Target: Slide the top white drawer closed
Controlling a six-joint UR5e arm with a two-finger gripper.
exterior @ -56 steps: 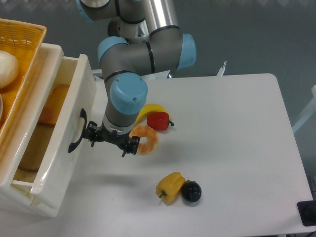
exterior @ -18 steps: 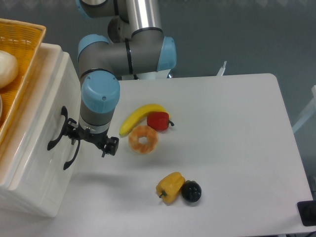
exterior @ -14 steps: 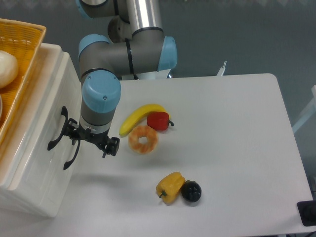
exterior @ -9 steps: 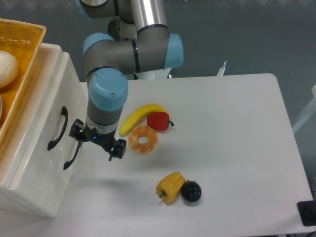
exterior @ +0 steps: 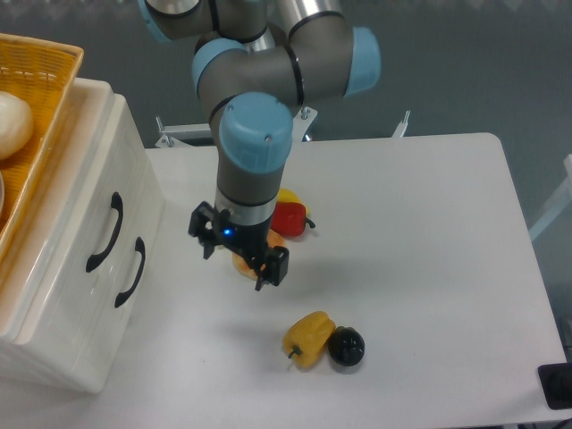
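Camera view: the top white drawer [exterior: 76, 192] was seen flush in the cabinet at left. Glossy and rigid, it was judged best pushed by its front. The claw [exterior: 239, 259] was spread, empty, well apart.

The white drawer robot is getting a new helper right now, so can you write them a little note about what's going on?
Gripper: empty, over the table above the donut, well away from the cabinet; its fingers are wide open.
Top white drawer: fully in, its front flush with the lower drawer front, both black handles lined up.
Done: the drawer looks closed.
Left: probably nothing on the drawer; just park the arm.
Also on the table: red pepper, yellow pepper, and a dark round fruit.
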